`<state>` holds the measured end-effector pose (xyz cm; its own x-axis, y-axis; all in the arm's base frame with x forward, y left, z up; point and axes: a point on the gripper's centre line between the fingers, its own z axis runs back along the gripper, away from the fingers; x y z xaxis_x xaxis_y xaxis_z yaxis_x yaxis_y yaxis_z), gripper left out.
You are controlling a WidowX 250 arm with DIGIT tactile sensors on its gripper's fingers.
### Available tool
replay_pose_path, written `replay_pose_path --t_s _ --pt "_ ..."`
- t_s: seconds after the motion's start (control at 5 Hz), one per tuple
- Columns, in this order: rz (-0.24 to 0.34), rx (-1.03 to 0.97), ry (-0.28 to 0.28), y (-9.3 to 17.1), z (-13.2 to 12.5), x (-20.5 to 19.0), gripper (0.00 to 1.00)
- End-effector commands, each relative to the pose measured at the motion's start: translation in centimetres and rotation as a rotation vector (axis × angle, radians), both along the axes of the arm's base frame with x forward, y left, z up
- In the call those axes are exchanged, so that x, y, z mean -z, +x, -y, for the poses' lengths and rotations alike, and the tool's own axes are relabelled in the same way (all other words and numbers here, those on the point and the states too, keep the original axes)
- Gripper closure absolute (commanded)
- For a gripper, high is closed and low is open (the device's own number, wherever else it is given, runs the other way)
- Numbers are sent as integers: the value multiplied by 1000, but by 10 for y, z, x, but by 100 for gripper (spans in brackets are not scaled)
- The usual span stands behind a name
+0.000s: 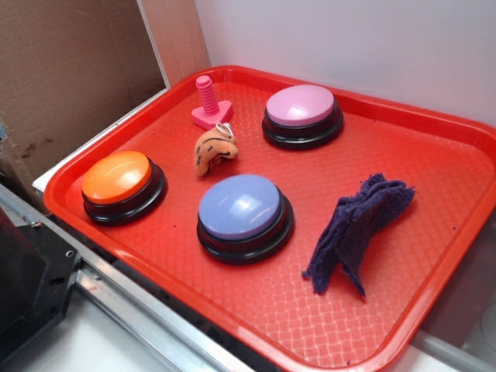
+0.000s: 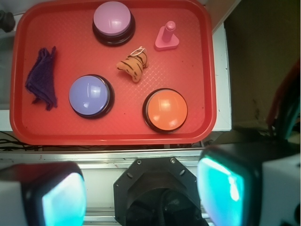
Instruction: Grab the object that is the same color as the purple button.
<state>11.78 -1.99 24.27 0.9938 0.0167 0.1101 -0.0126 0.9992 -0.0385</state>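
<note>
A small dark purple rag (image 1: 358,229) lies crumpled on the right side of the red tray (image 1: 434,139); in the wrist view the rag (image 2: 42,77) is at the tray's left end. The purple button (image 1: 242,211) with a lavender-blue dome sits just left of the rag, and shows again as the purple button (image 2: 91,95) in the wrist view. My gripper (image 2: 143,195) hangs high above the robot base, outside the tray's near edge, open and holding nothing. Its teal pads (image 2: 223,188) frame the bottom of the wrist view. The gripper is not seen in the exterior view.
On the tray also stand an orange button (image 1: 120,184), a pink button (image 1: 302,112), a pink plastic bolt (image 1: 208,105) and a small orange striped plush (image 1: 213,149). A metal rail (image 1: 147,310) and the black robot base (image 2: 157,193) run along the tray's near edge. A brown board (image 1: 70,70) stands at the left.
</note>
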Motion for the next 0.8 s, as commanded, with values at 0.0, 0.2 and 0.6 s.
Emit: replay_pose_path --t_s 0.0,0.2,0.6 --pt "0 0 0 0 0 0 0" --pt "-4 67 -18 45 0 -4 0" --pt "8 299 -33 114 70 2 0"
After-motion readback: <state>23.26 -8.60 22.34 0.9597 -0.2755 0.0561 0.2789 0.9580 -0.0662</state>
